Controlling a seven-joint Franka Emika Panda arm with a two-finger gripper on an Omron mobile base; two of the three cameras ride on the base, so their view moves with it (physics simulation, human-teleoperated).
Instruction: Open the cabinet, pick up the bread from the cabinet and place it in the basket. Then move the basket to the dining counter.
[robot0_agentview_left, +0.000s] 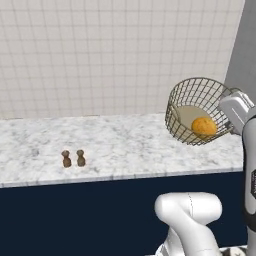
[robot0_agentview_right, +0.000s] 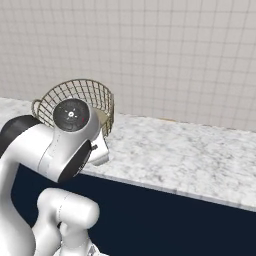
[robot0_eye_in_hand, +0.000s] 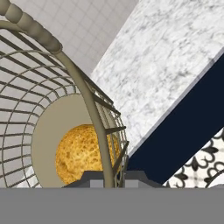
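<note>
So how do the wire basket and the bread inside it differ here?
The pale gold wire-mesh basket is an open, see-through bowl; the orange-golden bread lump is solid and pitted. The basket is far larger and holds the bread. The basket hangs tilted, gripped at its rim; the bread rests against its low side. Both are roundish and above the marble counter.

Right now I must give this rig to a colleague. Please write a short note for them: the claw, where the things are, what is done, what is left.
Claw: shut on the rim of the basket, which it holds tilted in the air.
Bread: inside the basket, against its lower side.
Basket: over the right end of the dining counter, not resting on it.
Also on the counter: two small brown shakers, far to the left of the basket.
Done: bread is in the basket; basket is lifted and brought to the counter.
Left: lower the basket onto the marble, level it, open the claw and pull back.
</note>
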